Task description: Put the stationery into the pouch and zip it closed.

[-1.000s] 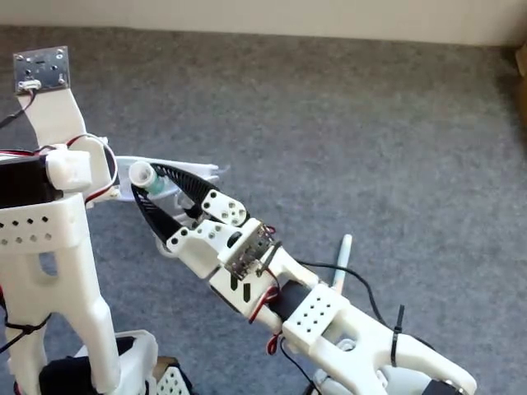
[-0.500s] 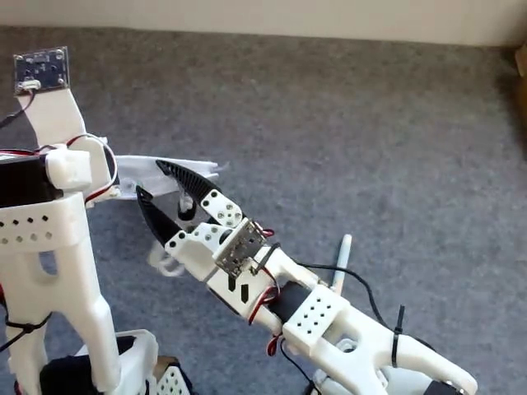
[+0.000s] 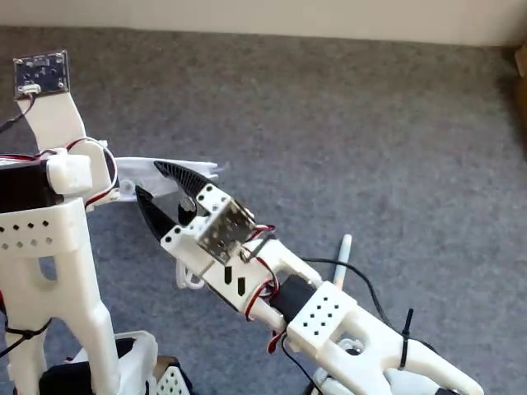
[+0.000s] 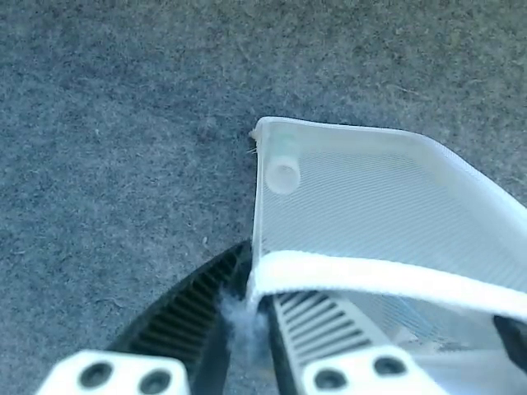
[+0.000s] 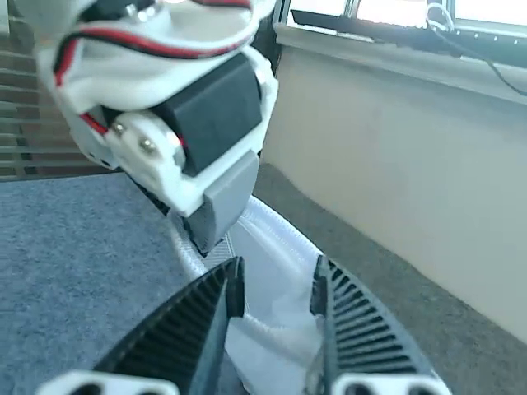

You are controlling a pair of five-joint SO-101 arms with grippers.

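Left wrist view: pouch (image 4: 370, 197) rim inside left hand (image 4: 251, 288)

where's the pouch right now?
The pouch lies on the carpet at the left of the high view, its rim pinched by the left gripper. The right gripper is open right at it.

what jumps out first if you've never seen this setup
The white mesh pouch draws the eye first, pinched at its rim by the left gripper, with a small white cylinder at its corner. Next is the right gripper, its black fingers open, hovering over the pouch. A white pen lies on the grey surface beside the right arm.
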